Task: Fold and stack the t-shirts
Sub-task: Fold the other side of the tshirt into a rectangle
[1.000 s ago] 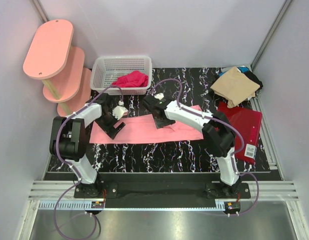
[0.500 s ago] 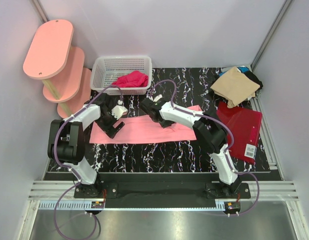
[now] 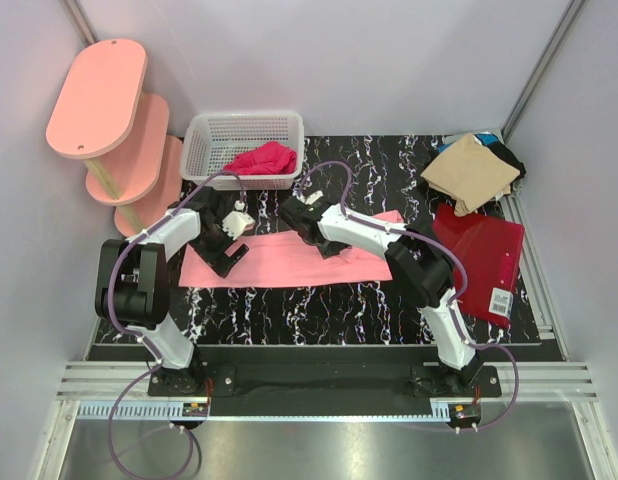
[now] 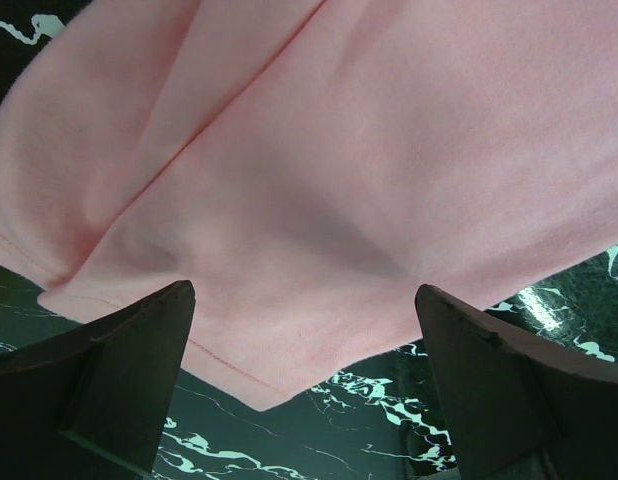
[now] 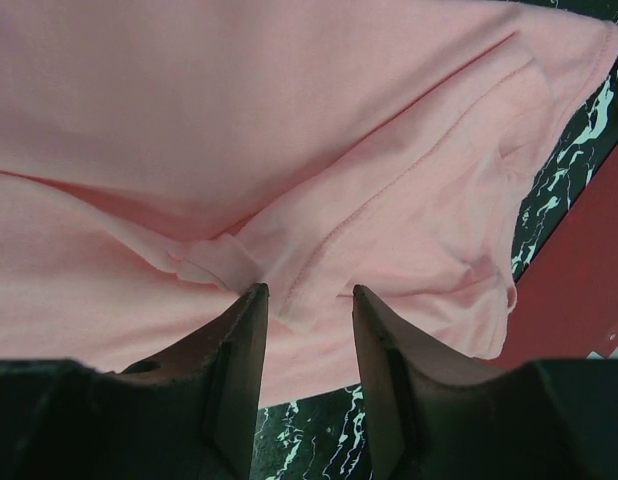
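I am holding my left gripper wide open over the salmon-pink t-shirt, a soft knit band lying flat on the black marbled table. My right gripper is hovering, jaws narrowly parted, over its stitched sleeve seam. The dark red board or folder is showing a white label, unreadable.

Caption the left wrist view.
Open left gripper poised over a corner of the pink t-shirt on the black marbled table.

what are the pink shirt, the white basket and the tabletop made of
Pink t-shirt: soft matte knit cloth, probably cotton jersey; stitched hem, soft creases.
Basket: looks like white moulded plastic, open lattice walls.
Tabletop: black with white marble-like veining, slightly glossy; stone or a printed sheet, cannot tell.
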`<action>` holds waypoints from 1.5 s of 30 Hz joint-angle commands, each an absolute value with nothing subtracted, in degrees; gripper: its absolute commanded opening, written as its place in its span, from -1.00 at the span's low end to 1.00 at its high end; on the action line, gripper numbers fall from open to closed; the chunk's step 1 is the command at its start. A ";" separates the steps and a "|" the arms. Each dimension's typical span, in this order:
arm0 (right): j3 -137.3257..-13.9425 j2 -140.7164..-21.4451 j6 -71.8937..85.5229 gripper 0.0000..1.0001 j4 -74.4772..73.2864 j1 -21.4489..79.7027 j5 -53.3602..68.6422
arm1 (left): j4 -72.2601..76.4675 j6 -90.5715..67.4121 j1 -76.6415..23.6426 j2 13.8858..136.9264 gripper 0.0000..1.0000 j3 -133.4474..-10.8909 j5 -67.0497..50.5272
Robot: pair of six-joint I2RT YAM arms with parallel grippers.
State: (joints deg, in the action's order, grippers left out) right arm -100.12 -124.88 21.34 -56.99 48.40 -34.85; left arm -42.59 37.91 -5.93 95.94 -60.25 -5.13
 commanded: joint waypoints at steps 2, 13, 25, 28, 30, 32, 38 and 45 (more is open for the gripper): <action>-101.07 -122.87 22.24 -0.05 -57.74 49.66 -34.45 | -41.75 38.76 -5.62 94.04 0.98 -60.38 -3.87; -100.72 -121.91 22.24 -0.05 -57.92 51.24 -34.28 | -41.75 38.67 -5.62 94.48 0.98 -60.65 -3.95; -101.77 -125.59 22.33 -0.13 -57.66 51.77 -38.66 | -41.75 38.93 -5.54 94.13 0.98 -60.47 -4.04; -103.00 -126.82 21.45 -0.24 -57.66 51.51 -40.42 | -41.75 39.11 -5.45 93.87 0.97 -60.38 -3.87; -103.53 -127.35 21.36 -0.31 -57.48 51.07 -40.26 | -41.84 39.11 -5.36 93.78 0.98 -60.38 -3.96; -103.62 -127.53 21.62 -0.38 -57.22 50.45 -39.55 | -41.75 39.11 -5.27 93.60 0.98 -60.29 -3.87; -101.78 -127.35 21.97 -0.38 -56.78 50.36 -38.58 | -41.84 39.55 -4.92 92.64 0.98 -60.21 -3.43; -101.07 -128.67 22.41 -0.57 -55.37 50.19 -38.06 | -42.10 39.46 -4.92 92.37 0.98 -60.47 -3.60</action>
State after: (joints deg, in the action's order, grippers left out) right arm -101.06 -127.59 21.26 -56.93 50.63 -36.99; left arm -42.54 38.76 -5.23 94.72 -60.25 -4.05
